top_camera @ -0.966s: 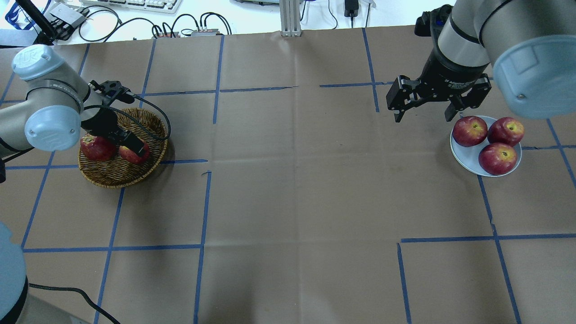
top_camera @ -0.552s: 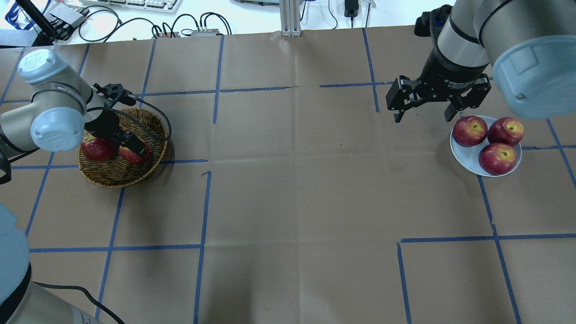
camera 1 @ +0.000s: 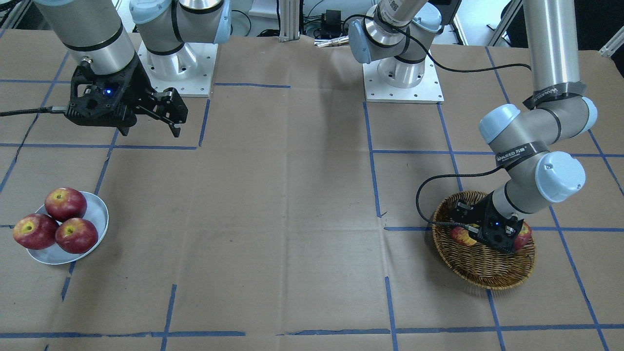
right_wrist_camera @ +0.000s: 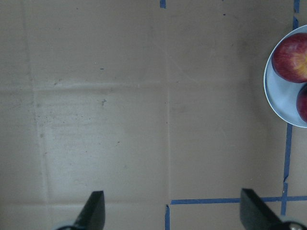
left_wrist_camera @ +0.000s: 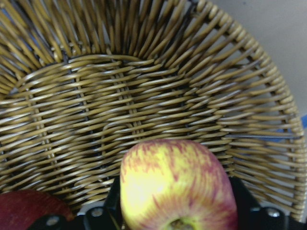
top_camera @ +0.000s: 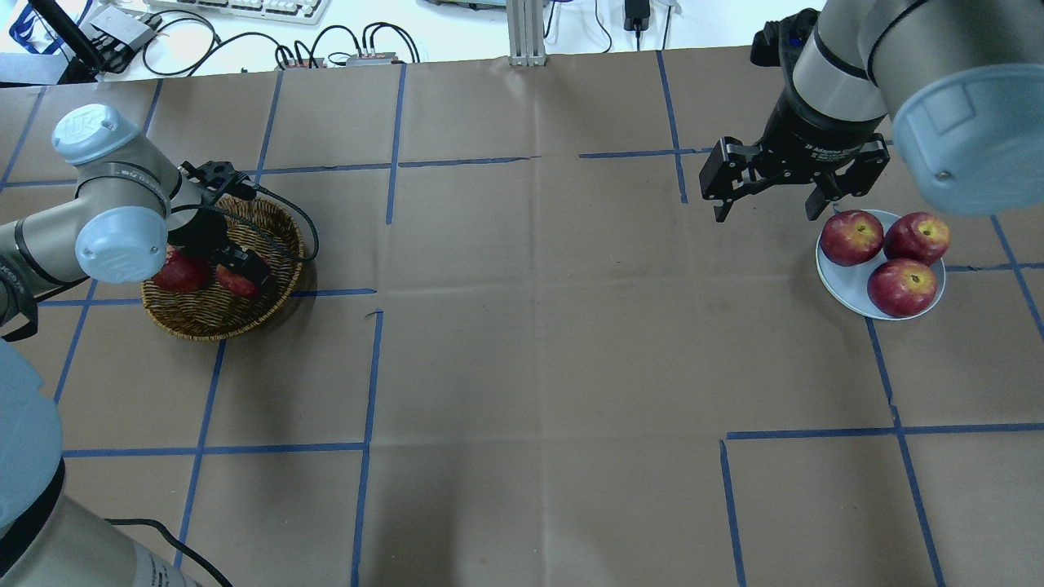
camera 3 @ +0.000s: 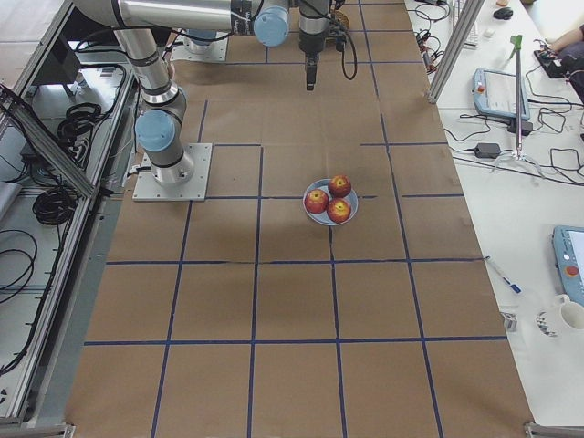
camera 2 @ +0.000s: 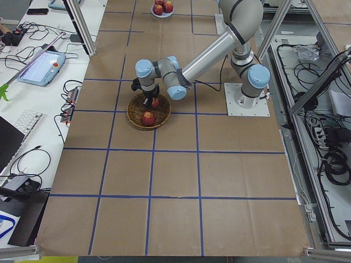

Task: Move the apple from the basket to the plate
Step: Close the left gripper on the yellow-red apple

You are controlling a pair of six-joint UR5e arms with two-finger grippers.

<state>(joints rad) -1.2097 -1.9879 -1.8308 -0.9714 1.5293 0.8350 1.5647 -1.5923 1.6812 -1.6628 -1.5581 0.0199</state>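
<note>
Fingers of the left gripper stand on both sides of the yellow-streaked apple, still closing around it; the apple sits low in the wicker basket at the left of the overhead view, beside a dark red apple; at the right of that view the pale plate carries three dark red apples; the right gripper hangs just to the plate's upper left, spread wide and holding nothing, over the brown table.
</note>
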